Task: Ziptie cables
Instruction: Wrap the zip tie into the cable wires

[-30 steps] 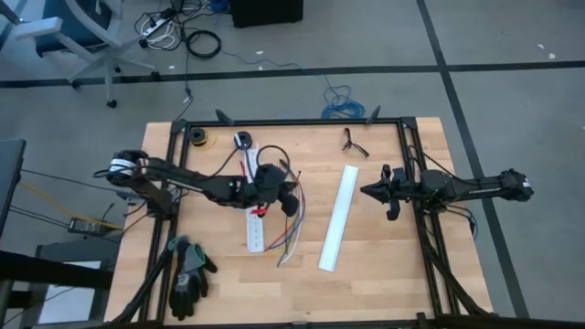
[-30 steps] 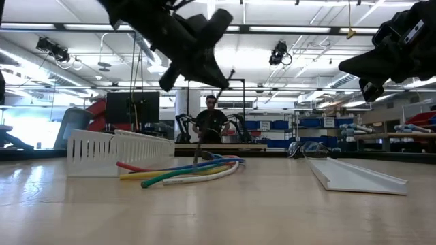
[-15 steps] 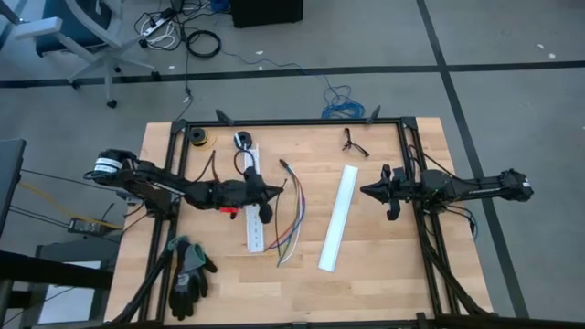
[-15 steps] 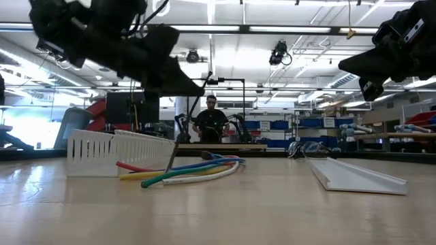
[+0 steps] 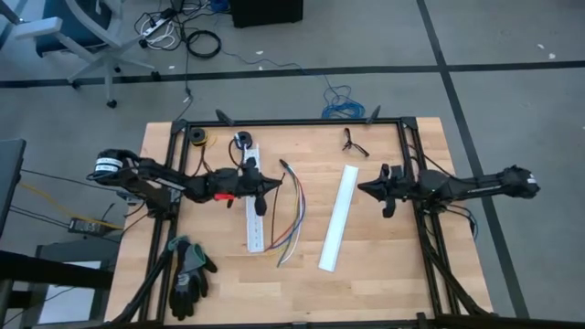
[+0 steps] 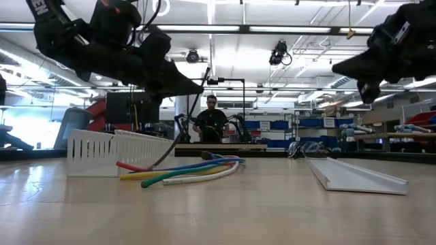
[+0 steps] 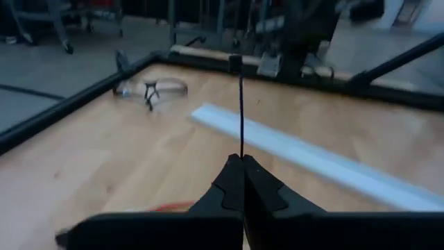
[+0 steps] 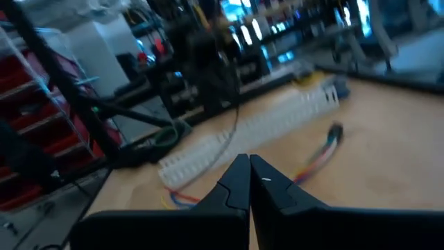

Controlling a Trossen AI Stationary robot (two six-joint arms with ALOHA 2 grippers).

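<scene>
Cables [image 5: 291, 212] lie loose on the wooden table [image 5: 384, 265], just beside the left gripper [image 5: 262, 192] on the side toward the right arm, fanned at one end and drawn closer at the other. They look thin, light and limp, so they will likely sag and splay if lifted by one strand; the tighter middle of the bundle seems the best place to grasp. The left gripper's fingers are pressed together, pinching a thin dark strip [image 7: 241, 114], probably the ziptie, above the perforated white strip [image 5: 253, 203]. Farther off, beyond the plain white strip [image 5: 336, 217], the right gripper [image 5: 364, 191] hovers with fingers pressed together on nothing. Safety glasses [image 5: 353, 143] and black gloves [image 5: 189, 274] lie apart.
</scene>
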